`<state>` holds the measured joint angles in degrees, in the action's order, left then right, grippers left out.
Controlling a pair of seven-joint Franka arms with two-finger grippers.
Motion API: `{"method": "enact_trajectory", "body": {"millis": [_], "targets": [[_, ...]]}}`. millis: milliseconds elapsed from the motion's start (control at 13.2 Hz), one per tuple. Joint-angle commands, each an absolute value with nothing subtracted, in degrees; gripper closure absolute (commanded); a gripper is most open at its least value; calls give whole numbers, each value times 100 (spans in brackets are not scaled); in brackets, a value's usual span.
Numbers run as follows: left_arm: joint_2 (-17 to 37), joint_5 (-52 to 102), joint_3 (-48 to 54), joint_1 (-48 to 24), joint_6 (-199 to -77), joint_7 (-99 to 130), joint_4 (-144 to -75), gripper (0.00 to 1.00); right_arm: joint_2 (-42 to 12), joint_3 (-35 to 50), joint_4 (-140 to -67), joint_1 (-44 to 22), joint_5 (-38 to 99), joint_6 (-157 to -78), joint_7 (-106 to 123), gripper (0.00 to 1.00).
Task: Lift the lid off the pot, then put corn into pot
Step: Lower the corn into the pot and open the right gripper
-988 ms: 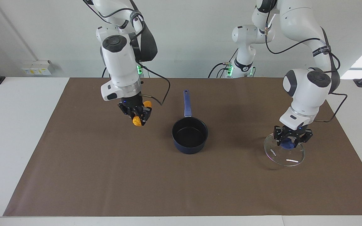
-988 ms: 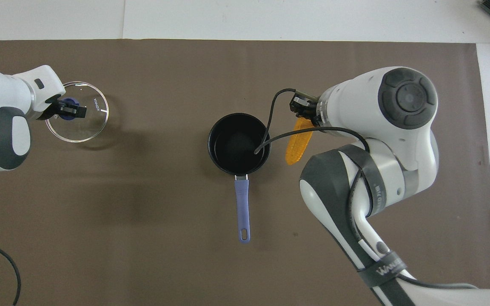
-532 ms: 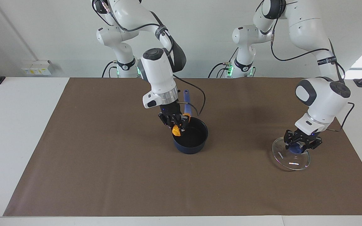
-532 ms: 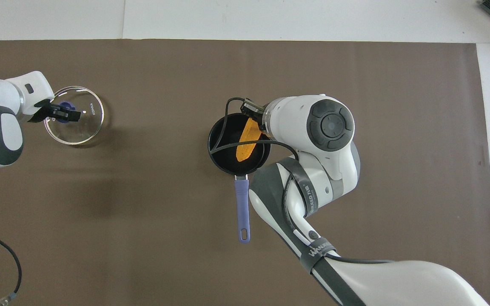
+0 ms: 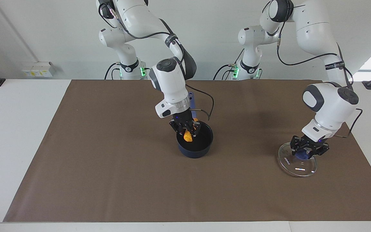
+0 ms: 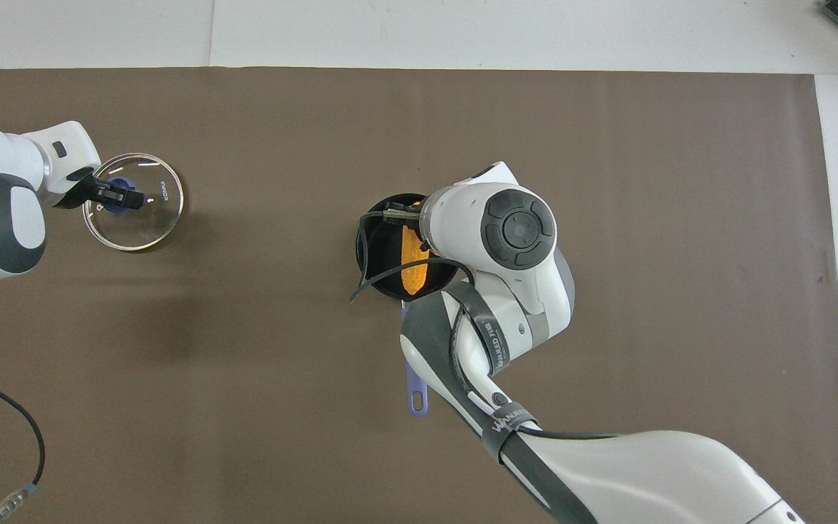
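Corn held over the open pot, lid held at the left arm's end of the brown mat (image 5: 108, 180).

One pot (image 5: 194, 141) stands mid-mat; the right gripper (image 5: 187, 129) pinches the one corn (image 5: 188, 136) cob, tilted, its lower end inside the pot's mouth. The left gripper (image 5: 308, 150) grips the blue knob of the one lid (image 5: 296, 161), which is tilted above the mat well apart from the pot.

Right tool (image 5: 187, 129) grips the corn (image 5: 188, 136) over the pot (image 5: 194, 141); left tool (image 5: 308, 150) on lid (image 5: 296, 162).
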<state>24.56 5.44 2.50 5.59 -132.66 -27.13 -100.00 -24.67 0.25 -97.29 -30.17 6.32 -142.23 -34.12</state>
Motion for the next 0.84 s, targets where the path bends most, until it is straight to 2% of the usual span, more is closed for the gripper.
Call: {"method": "enact_trajectory", "body": {"millis": [0,152,228,304,380,456,532,608,760], "targets": [[2549,703,308,624,-13034,-2865,-9764,69,-2575,62,-9721,-3103,695,-14475,-3041,85],[2540,721,308,589,-13069,-2856,-9800,61,-2575,62,-9721,-3120,694,-14484,-3067,54],[2549,729,308,589,-13095,-2856,-9800,59,-2575,62,-9721,-3129,703,-14510,-3076,33],[2558,729,308,571,-13113,-2848,-9800,56,-2584,62,-9721,-3129,721,-14641,-3076,23],[2549,729,308,571,-13113,-2830,-9800,53,-2593,62,-9721,-3120,721,-14721,-3067,20],[2549,729,308,563,-13113,-2821,-9800,47,-2601,62,-9712,-3111,764,-14722,-3093,9],[2549,729,308,563,-13113,-2821,-9800,42,-2602,62,-9712,-3094,782,-14722,-3094,6],[2549,729,308,562,-13122,-2804,-9800,28,-2610,62,-9712,-3076,782,-14722,-3094,1],[2549,721,299,554,-13131,-2795,-9782,7,-2619,62,-9677,-3015,782,-14722,-3094,0]]}}
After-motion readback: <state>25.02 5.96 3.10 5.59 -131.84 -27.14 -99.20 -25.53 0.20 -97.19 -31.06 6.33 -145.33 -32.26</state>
